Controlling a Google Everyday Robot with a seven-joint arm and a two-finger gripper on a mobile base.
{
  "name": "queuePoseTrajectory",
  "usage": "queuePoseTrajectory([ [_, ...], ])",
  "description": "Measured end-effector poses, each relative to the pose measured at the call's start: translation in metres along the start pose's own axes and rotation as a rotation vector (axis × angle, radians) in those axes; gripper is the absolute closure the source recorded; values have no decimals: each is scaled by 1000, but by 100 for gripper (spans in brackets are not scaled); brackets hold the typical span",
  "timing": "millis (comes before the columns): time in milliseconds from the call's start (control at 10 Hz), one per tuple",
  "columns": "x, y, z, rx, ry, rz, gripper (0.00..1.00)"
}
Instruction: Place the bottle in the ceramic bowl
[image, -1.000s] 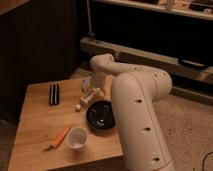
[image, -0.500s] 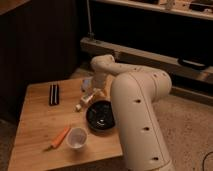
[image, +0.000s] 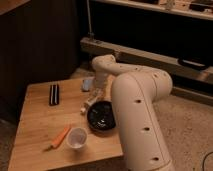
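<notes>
On the table (image: 35, 125) the bottle (image: 90, 103) lies slanting, with the gripper (image: 97, 93) down over its upper end. Whether the gripper is open or clamped on it cannot be told. The bowl (image: 102, 117) sits just right of the bottle, which lies outside it.

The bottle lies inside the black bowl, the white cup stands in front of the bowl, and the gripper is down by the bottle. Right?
No: the camera view shows the bottle on the table beside the ceramic bowl, not inside it. The white cup does stand in front of the bowl, and the gripper is down by the bottle.
</notes>
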Motion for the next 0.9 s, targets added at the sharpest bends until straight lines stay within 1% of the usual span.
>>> queuePoseTrajectory([
  [200, 0, -1, 0, 0, 0, 4, 45],
  [300, 0, -1, 0, -3, 0, 8, 48],
  [500, 0, 2, -3, -19, -4, 21, 66],
  [600, 0, 4, -7, -36, -12, 30, 77],
  [700, -2, 7, -19, -62, -26, 45, 89],
  [800, -3, 9, -28, -87, -39, 60, 97],
  [900, -4, 10, -36, -110, -53, 75, 100],
])
